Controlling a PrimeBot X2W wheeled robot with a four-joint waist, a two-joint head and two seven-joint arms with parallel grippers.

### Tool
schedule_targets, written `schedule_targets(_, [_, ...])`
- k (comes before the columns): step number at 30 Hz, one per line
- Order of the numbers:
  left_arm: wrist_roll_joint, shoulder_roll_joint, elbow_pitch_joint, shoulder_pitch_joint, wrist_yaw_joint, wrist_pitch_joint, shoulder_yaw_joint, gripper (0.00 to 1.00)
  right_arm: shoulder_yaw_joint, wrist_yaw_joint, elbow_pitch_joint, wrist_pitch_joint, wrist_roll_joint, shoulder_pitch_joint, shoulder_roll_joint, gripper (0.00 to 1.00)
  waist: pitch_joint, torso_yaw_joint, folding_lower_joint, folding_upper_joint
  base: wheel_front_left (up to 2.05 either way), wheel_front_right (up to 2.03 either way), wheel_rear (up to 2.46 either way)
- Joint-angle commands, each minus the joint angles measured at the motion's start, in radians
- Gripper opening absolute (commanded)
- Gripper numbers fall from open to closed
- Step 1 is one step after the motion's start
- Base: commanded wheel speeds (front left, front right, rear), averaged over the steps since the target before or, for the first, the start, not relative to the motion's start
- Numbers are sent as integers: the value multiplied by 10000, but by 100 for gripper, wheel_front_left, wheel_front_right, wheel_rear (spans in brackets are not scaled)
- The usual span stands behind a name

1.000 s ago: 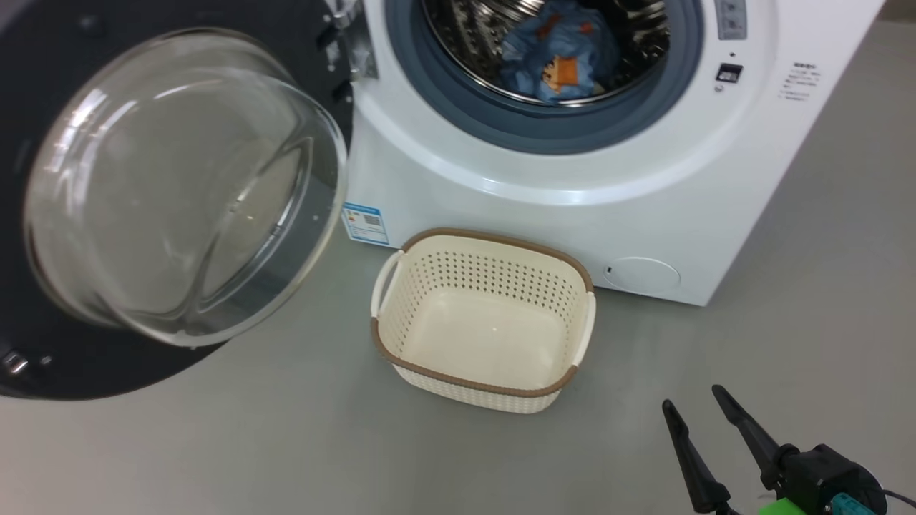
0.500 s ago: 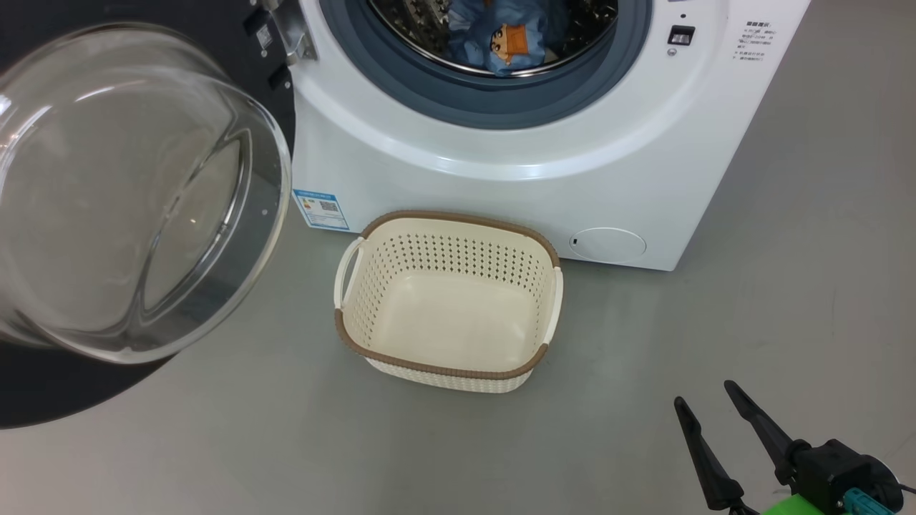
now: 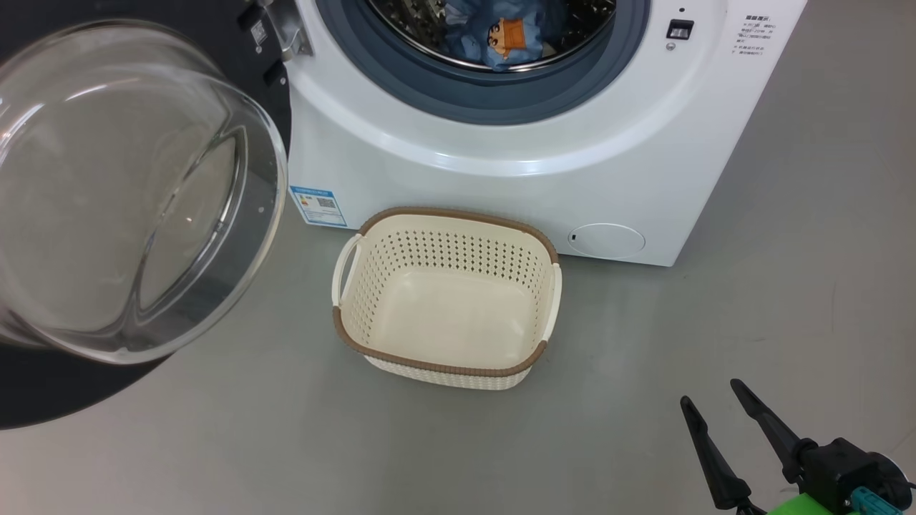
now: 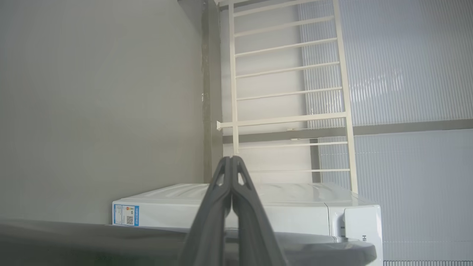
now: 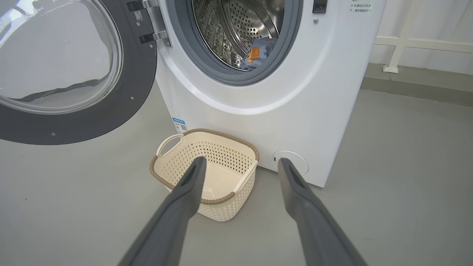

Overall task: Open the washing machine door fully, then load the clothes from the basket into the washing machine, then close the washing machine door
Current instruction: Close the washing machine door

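Note:
The washing machine (image 3: 501, 179) (image 5: 295, 96) stands with its round black door (image 3: 43, 386) (image 5: 122, 99) swung wide open to the left, the glass bowl (image 3: 129, 193) bulging toward me. Light blue clothes with an orange print (image 3: 501, 36) (image 5: 257, 53) lie inside the steel drum. On the floor before the machine sits the cream basket (image 3: 533, 236) (image 5: 236, 147), with nothing in it. My right gripper (image 3: 712, 393) (image 5: 240, 164) hovers open low at the right, back from the basket, holding nothing. My left gripper (image 4: 231, 159) is shut and empty, pointing past the machine (image 4: 295, 207) toward a wall.
Bare grey floor (image 3: 787, 322) spreads to the right of the machine and in front of the basket. A cream railing (image 4: 288, 74) (image 5: 417, 40) and a ribbed wall panel (image 4: 406, 66) stand behind the machine. A dark curved edge (image 4: 314, 247) crosses the bottom of the left wrist view.
The head camera has shifted, so the machine, door and basket sit further left in the picture. The right gripper stays open at the lower right. The basket and clothes lie unchanged.

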Motion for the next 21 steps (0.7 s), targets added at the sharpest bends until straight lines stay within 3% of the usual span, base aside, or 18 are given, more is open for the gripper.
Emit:
schedule_targets(1, [89,593,-261,260,-94,223,-84,0,253,100,-253,-48,41,-134,-199,100,-5,-6,0,0,0,0,0])
schedule_targets(9, [-62,600,-350,390,21,1002,-160,0,230,100,-269,-48,49,-133,-241,100,25,-18,0,0,0,0,0])
schedule_targets(17, [-801,165,-591,483,478,3486,-301,0,229,100,-276,-48,34,-125,-228,100,30,93,0,0,0,0,0])
schedule_targets(21, [-863,114,-964,627,674,4055,-408,0,158,100,-287,-48,22,-119,-224,100,57,161,0,0,0,0,0])
